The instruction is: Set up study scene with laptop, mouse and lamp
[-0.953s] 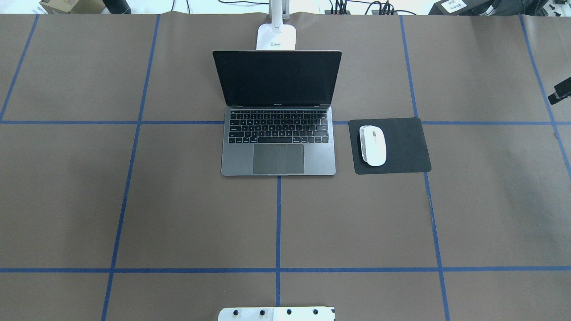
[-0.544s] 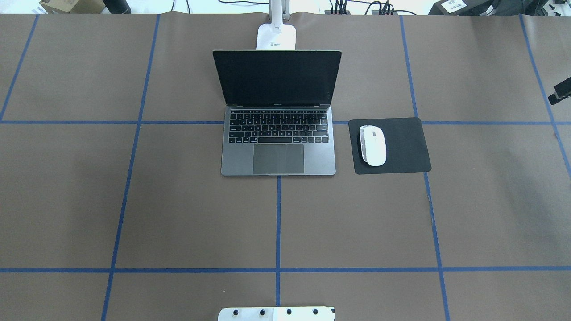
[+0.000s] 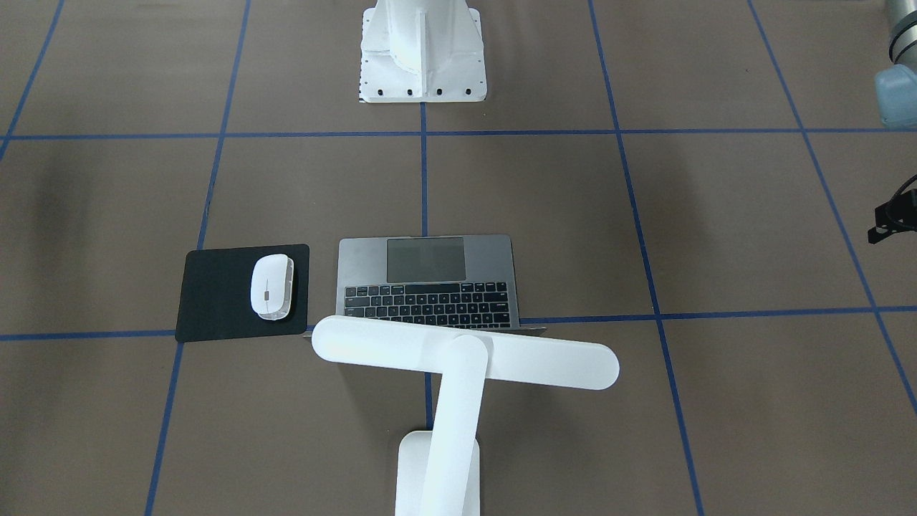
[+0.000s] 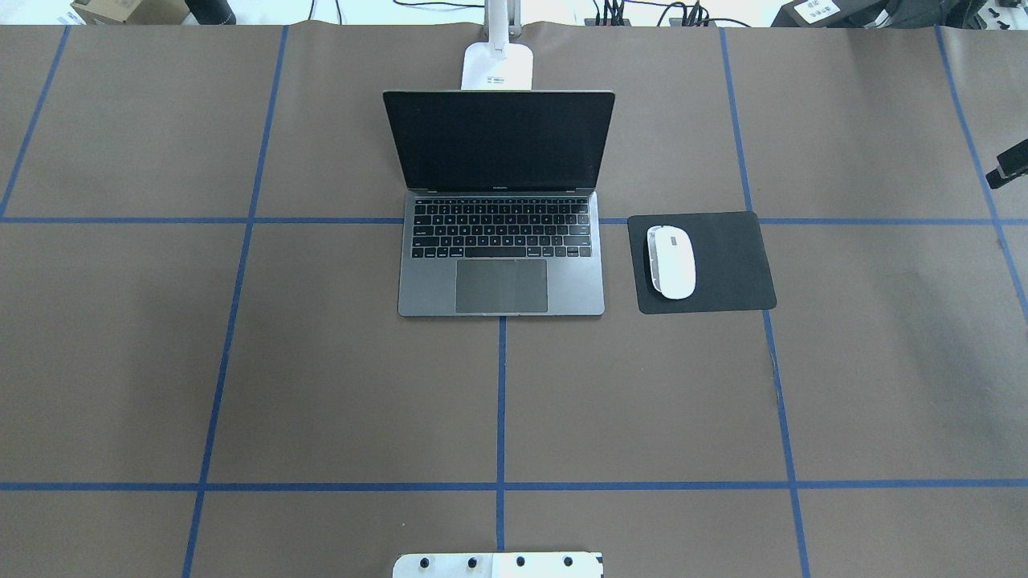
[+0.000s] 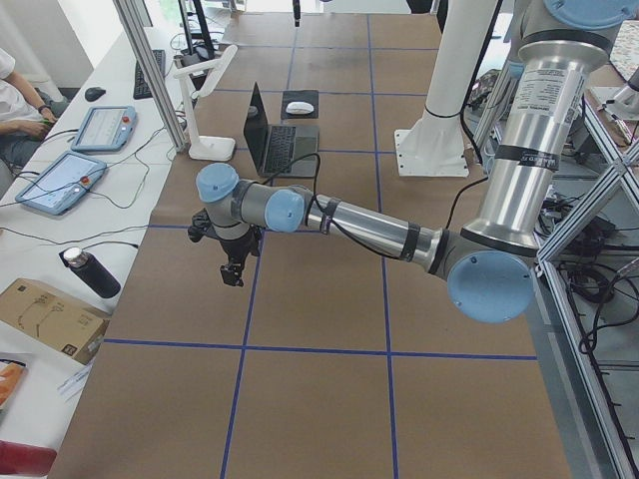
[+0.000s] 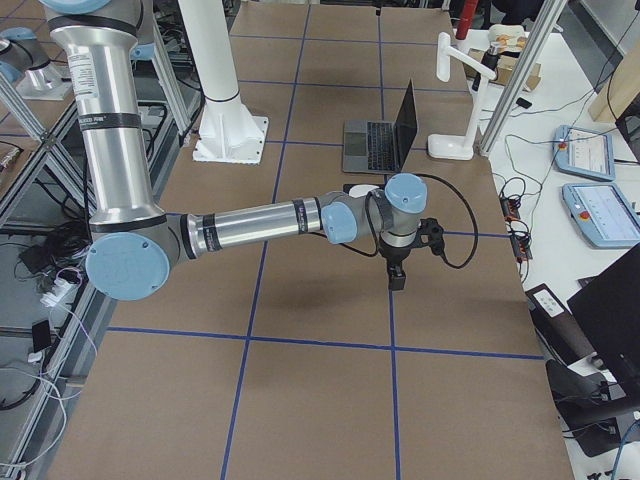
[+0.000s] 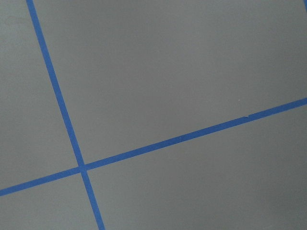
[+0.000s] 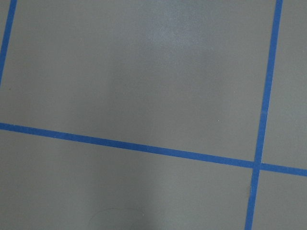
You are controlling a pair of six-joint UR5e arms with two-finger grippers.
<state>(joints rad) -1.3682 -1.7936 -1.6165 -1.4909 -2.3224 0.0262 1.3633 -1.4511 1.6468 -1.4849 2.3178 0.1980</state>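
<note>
The laptop stands open mid-table, dark screen up and keyboard towards the robot. Right behind its screen is the white lamp; its bar head hangs over the screen's top edge and its base sits at the far table edge. The white mouse lies on a black mat to the laptop's right. My left gripper hangs over bare table far to the left. My right gripper hangs over bare table far to the right. I cannot tell whether either is open or shut.
The white robot pedestal stands at the near table edge. Blue tape lines cross the brown table cover. On a side bench beyond the far edge lie tablets, a bottle and a cardboard box; a person's sleeve shows there.
</note>
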